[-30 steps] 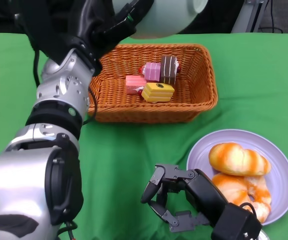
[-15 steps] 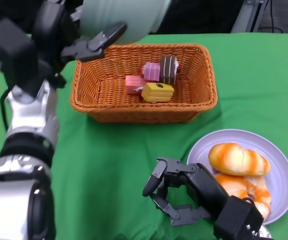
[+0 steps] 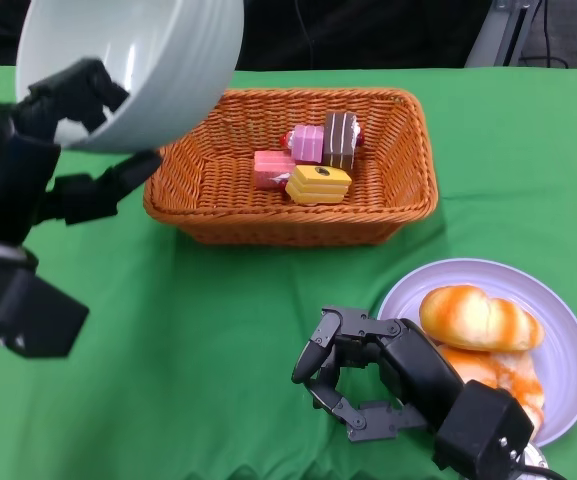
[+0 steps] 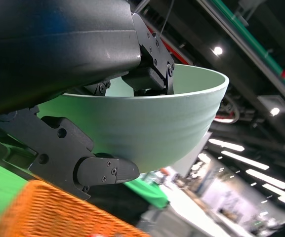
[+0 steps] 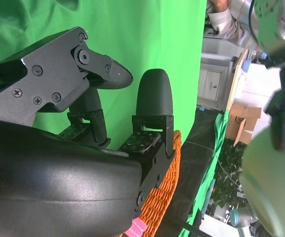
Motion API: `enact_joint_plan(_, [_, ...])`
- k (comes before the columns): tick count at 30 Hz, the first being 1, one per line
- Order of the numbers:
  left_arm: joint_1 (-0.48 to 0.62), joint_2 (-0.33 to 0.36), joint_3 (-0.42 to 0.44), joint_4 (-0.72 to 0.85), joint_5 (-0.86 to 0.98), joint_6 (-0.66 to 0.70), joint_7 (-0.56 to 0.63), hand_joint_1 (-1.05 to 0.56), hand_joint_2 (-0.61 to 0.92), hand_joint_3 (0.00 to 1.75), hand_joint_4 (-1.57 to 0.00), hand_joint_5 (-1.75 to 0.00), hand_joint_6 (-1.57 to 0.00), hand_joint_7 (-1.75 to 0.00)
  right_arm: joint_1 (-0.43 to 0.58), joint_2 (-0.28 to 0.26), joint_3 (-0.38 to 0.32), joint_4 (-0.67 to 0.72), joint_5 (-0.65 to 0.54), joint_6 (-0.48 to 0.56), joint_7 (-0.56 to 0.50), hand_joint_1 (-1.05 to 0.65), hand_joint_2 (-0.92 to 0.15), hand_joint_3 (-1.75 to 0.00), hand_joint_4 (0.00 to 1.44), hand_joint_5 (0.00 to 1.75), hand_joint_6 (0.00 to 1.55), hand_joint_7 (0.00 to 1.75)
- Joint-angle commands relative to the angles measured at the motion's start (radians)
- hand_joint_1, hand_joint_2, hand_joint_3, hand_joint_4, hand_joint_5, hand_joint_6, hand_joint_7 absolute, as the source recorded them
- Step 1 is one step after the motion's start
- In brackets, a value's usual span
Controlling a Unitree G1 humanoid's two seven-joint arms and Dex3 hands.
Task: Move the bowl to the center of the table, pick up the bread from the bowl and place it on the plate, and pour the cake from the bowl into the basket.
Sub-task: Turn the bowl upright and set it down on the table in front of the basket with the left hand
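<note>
We take the wicker basket (image 3: 290, 165) as our landmark. Our left hand (image 3: 63, 140) grips the pale green bowl (image 3: 133, 62) by its rim, holding it tilted in the air above the basket's left end, clear of the green tablecloth (image 3: 218, 330). In the left wrist view the fingers (image 4: 100, 170) clamp the bowl (image 4: 152, 126) inside and out.

Inside the basket lie the cake pieces: a pink one (image 3: 271, 168), a yellow one (image 3: 317, 184), a pink-and-white one (image 3: 306, 144) and a brown layered one (image 3: 341, 138), bunched together near its middle.

In front of the basket and to its right sits the lilac plate (image 3: 568, 330), carrying two orange-streaked bread rolls (image 3: 478, 318). Our right hand (image 3: 363, 375) hovers low over the cloth just beside the plate, fingers loosely curled and apart, holding nothing.
</note>
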Motion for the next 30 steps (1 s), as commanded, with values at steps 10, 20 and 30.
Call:
enact_joint_plan(10, [0.090, 0.190, -0.337, -0.100, 0.536, 0.127, 0.939, -0.02, 0.62, 0.97, -0.64, -1.66, -0.68, -1.32, 0.018, -0.002, -0.022, -0.054, 0.029, 0.012, -0.005, -0.13, -0.57, -0.92, 0.75, 1.53, 0.66, 1.29])
enact_joint_plan(20, [0.205, 0.250, -0.536, -0.131, 0.629, 0.191, 1.166, -0.07, 0.71, 0.78, -0.71, -1.64, -0.73, -1.20, 0.026, -0.009, -0.033, -0.108, 0.030, 0.042, -0.004, -0.15, -0.61, -0.82, 0.75, 1.53, 0.67, 1.27])
enact_joint_plan(30, [0.282, 0.279, -0.633, -0.145, 0.674, 0.226, 1.166, -0.06, 0.92, 0.32, -0.72, -1.72, -0.73, -1.19, 0.028, -0.006, -0.048, -0.117, 0.055, 0.051, 0.009, -0.12, -0.63, -0.79, 0.75, 1.51, 0.68, 1.25])
